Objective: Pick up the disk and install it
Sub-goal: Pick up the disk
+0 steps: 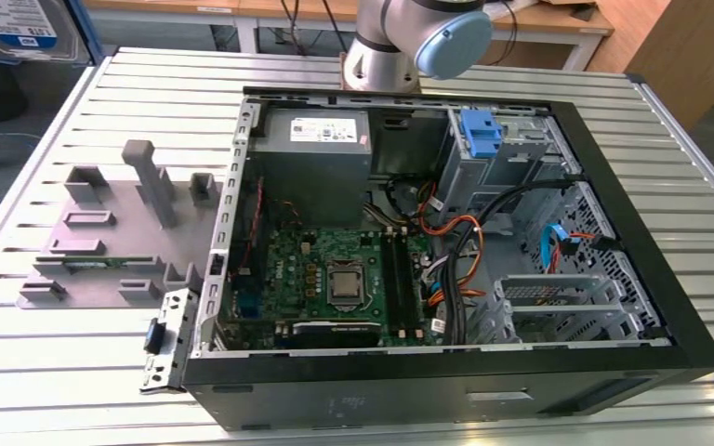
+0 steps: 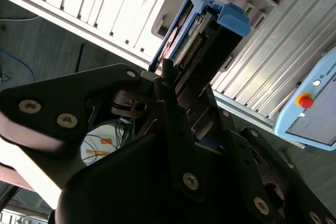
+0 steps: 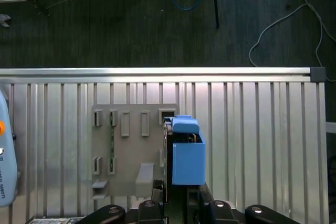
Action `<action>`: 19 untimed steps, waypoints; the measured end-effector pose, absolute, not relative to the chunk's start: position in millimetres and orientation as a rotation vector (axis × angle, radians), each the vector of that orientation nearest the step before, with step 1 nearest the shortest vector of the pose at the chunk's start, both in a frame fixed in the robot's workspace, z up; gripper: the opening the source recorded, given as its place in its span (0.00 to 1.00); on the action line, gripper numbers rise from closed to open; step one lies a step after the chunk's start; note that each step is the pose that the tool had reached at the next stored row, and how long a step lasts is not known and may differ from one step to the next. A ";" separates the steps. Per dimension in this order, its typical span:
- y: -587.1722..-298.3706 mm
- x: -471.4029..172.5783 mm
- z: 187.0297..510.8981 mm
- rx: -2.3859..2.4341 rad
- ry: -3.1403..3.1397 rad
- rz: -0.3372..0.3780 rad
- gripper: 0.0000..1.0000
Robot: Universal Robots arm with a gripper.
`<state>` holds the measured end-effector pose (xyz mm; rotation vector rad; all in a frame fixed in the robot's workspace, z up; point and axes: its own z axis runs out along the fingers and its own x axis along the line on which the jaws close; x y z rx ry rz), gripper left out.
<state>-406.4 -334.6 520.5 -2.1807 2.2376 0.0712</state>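
The disk (image 2: 202, 30) is a silver drive in a blue plastic carrier, and my gripper (image 2: 184, 95) is shut on it, its dark fingers clamping both flat sides. In the first wrist view the disk (image 3: 187, 156) shows edge-on, hanging in the air over the ribbed table beside the grey fixture (image 3: 134, 150), with the gripper (image 3: 178, 195) behind it. In the exterior view the disk (image 1: 19, 28), with its white-and-blue label, sits high at the left corner, cut off by the picture's edge.
An open computer case (image 1: 654, 279) lies on the ribbed metal table (image 1: 72, 372), with a motherboard (image 1: 332, 279), a grey power supply (image 1: 313, 135) and a fixed blue bracket (image 1: 482, 130) inside. The grey fixture (image 1: 109, 242) stands to its left. The arm's base (image 1: 413, 42) rises behind. A pendant (image 2: 315, 103) is near.
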 end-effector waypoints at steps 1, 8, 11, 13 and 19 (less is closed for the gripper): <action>-334.6 -406.4 521.9 -2.181 2.237 0.071 0.35; -334.6 -406.4 532.3 -2.181 2.237 0.071 0.35; -334.6 -406.4 536.1 -2.181 2.237 0.071 0.35; -334.6 -406.4 536.5 -2.181 2.237 0.071 0.35; -334.6 -406.4 536.9 -2.181 2.238 0.071 0.35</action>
